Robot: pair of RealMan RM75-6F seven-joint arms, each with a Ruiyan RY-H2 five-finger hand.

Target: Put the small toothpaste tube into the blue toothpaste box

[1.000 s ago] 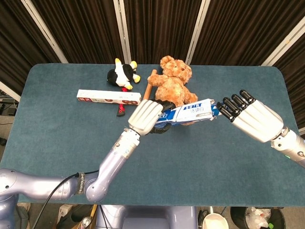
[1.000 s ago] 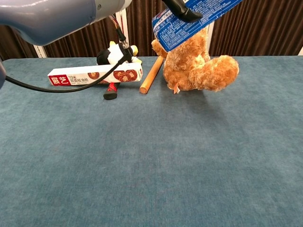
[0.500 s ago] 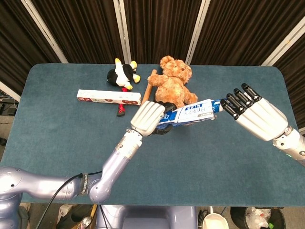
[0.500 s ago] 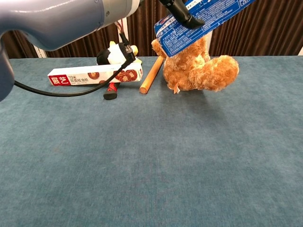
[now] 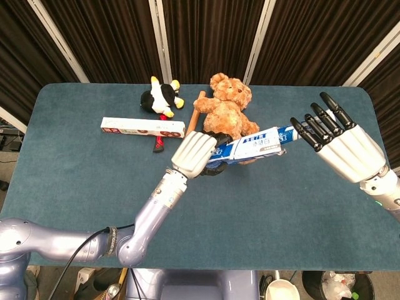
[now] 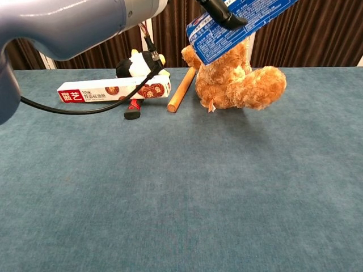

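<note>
Blue toothpaste box held aloft, tube sticking out of its far end

Blue toothpaste box (image 5: 253,145) is gripped at its near end by the left hand (image 5: 192,154) and held above the table (image 5: 75,175), just in front of the teddy bear (image 5: 226,109). The right hand (image 5: 342,145) is seen with fingers spread and the tube's outer end under them, its fingertips (image 5: 301,130) close to the box's far end — whether they touch cannot be told. The small toothpaste tube is visible in the head view; it may already lie partly inside the box, though this is only a judgement.

For the step in hand, the box would best be kept steady by the left hand while the tube is pushed further in, with force applied along the box's length so that it is not twisted out of the grip.

Room is limited toward the back: the bear, the wooden stick (image 5: 194,119), the white carton (image 5: 142,127) and the cow toy (image 5: 160,97) are clustered there. Broad bare cloth lies toward the near edge — the safer direction for lowering the box
</note>
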